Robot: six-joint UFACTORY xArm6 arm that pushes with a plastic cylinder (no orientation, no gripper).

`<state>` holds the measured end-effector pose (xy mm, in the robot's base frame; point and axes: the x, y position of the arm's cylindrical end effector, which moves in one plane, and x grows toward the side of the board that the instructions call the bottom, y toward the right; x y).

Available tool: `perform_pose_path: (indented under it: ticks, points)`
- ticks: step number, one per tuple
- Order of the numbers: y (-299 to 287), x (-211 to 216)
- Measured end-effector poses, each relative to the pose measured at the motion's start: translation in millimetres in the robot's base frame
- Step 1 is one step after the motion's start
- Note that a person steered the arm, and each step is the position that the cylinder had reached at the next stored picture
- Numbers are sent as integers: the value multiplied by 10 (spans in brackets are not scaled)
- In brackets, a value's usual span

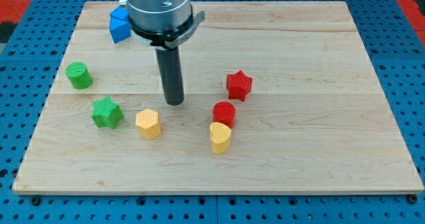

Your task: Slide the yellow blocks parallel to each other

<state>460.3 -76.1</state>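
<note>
Eight blocks are lying on the wooden board (319, 44): two green, two blue, two yellow and two red.

Starting at the view's left, a green cylinder (79, 75) is sitting near the board's left edge, and a green star-shaped block (106, 112) is resting just below and to the right of it. Two blue blocks (119, 25), one in front of the other, are lying near the view's top, beside the arm's metal collar (159, 14).

Next, a yellow hexagonal block (148, 123) is sitting to the right of the green star. My tip (174, 103) is resting on the board just above and to the right of this block, near it but apart. The tool is only a bare rod, so it is grasping nothing.

Further right, a yellow heart-shaped block (220, 137) is lying below and to the right of my tip, well apart from the hexagonal one and slightly lower in the view. A red cylinder (224, 112) is touching its upper side. A red star-shaped block (239, 85) is standing just above that, farthest right.
</note>
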Motion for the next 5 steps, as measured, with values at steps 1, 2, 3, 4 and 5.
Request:
perform_pose_path:
  ticks: [1, 2, 3, 4, 5]
  points:
    - [-242, 184]
    - [-318, 517]
    - [-228, 587]
    - [259, 610]
    - [820, 571]
